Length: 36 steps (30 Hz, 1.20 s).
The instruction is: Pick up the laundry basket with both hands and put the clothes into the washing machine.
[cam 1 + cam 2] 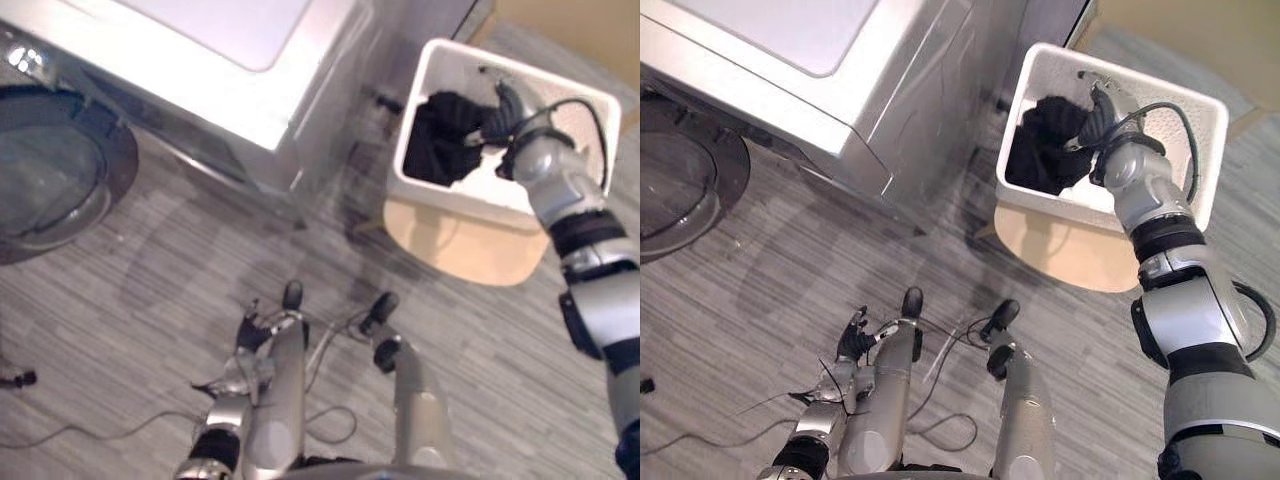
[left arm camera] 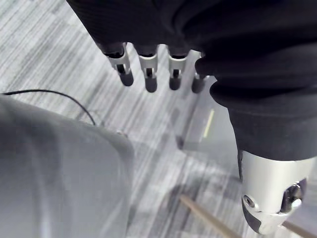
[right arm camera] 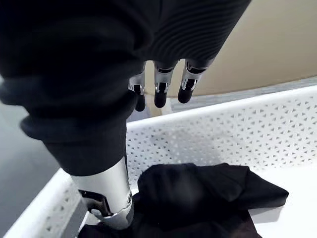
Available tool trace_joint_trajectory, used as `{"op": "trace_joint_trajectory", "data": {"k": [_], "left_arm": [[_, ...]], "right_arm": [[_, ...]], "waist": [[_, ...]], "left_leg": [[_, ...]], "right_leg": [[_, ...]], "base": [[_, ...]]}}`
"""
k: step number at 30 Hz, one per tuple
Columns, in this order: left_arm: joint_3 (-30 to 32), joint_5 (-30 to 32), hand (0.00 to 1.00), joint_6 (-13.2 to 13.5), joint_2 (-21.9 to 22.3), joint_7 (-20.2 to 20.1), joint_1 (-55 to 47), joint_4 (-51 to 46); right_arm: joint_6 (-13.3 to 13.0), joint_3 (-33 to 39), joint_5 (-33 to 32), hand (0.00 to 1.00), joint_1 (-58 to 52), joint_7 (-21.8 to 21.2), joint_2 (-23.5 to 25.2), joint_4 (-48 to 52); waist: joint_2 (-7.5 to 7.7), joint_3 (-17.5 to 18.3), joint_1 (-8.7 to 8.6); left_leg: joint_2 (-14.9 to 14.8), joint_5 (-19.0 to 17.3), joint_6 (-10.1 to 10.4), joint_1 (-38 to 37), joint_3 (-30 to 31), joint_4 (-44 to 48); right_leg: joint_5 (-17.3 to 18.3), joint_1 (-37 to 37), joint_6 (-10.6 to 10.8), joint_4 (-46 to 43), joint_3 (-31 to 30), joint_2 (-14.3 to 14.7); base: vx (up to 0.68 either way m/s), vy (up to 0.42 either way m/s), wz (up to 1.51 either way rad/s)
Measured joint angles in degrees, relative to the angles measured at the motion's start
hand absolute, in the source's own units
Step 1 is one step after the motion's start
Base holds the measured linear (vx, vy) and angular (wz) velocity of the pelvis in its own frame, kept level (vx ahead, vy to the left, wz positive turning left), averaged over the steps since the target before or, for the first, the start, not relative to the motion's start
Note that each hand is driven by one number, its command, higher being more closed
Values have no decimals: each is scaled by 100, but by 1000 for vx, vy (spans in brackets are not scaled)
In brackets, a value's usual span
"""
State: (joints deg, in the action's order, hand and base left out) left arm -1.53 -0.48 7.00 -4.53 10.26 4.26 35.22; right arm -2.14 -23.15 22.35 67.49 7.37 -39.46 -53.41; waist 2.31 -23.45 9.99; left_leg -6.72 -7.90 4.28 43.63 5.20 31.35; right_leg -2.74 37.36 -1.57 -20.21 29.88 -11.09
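Over at the right, the white basket (image 1: 452, 196) sits on a pale wooden stool (image 1: 465, 250), just beside the washer's right side. Black clothes (image 1: 445, 135) lie heaped in the basket, towards the wall nearest the washer, with bare white bottom showing on the other side.

The right hand (image 1: 508, 112) reaches into the basket from above, its arm crossing the near rim. It is moving at the edge of the clothes heap. In the right wrist view its fingers (image 3: 161, 89) run out straight, side by side, pointing across at the perforated far wall and holding nothing. The thumb (image 3: 106, 198) hangs down apart from them, its tip right at the black cloth; whether it presses on the cloth or just clears it, I cannot tell. So this hand is wide and has gripped neither clothes nor basket.

The left hand (image 1: 252, 345) hangs low over the grey striped floor (image 1: 150, 290), well apart from the basket. Its fingers (image 2: 148, 74) are loose and nearly straight, the thumb (image 2: 270, 198) spread off to one side, with nothing between them.

The silver washer (image 1: 200, 60) fills the upper left, and its round dark door (image 1: 50, 190) stands swung open at the far left
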Motion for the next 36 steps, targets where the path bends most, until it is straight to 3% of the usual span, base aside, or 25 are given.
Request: {"op": "trace_joint_trajectory", "data": {"k": [5,12,18,26,27,36], "left_arm": [[-8,-279,0,45,94,-14,-22,-585],[224,-353,0,128,279,137,-136,-1255],[436,-410,0,230,346,205,-81,-1677],[671,-450,0,67,315,383,-79,-1487],[670,-450,0,67,318,381,-79,-1488],[685,-548,0,58,317,365,-80,-1481]], "right_arm": [[24,-204,-53,0,303,26,-403,-180],[22,-224,-207,0,601,174,-665,-178],[21,-192,-263,0,747,261,-893,-146],[-38,199,-625,0,632,258,-1063,88],[-65,202,-629,100,567,236,-1050,88],[-259,286,-950,100,216,158,-1011,206]], "waist": [[-58,-271,67],[-65,-395,73],[-54,-549,183],[-37,-574,178],[-37,-574,181],[-25,-567,161]], "left_leg": [[25,-65,-47,508,50,367],[93,-89,-61,1305,154,752],[114,-93,-62,1973,260,1101],[263,-129,-52,2605,493,1547],[270,-129,-52,2606,498,1560],[268,-104,-23,2509,486,1572]], "right_leg": [[184,444,-44,-464,31,-116],[265,1160,-97,-902,80,-299],[378,1794,-204,-1343,120,-409],[750,2407,-47,-2088,144,-665],[788,2412,9,-2125,147,-689],[803,2355,20,-2219,121,-691]], "base": [[30,30,9],[6,21,2],[9,3,1],[13,-15,11],[5,-17,8],[6,-9,2]]}}
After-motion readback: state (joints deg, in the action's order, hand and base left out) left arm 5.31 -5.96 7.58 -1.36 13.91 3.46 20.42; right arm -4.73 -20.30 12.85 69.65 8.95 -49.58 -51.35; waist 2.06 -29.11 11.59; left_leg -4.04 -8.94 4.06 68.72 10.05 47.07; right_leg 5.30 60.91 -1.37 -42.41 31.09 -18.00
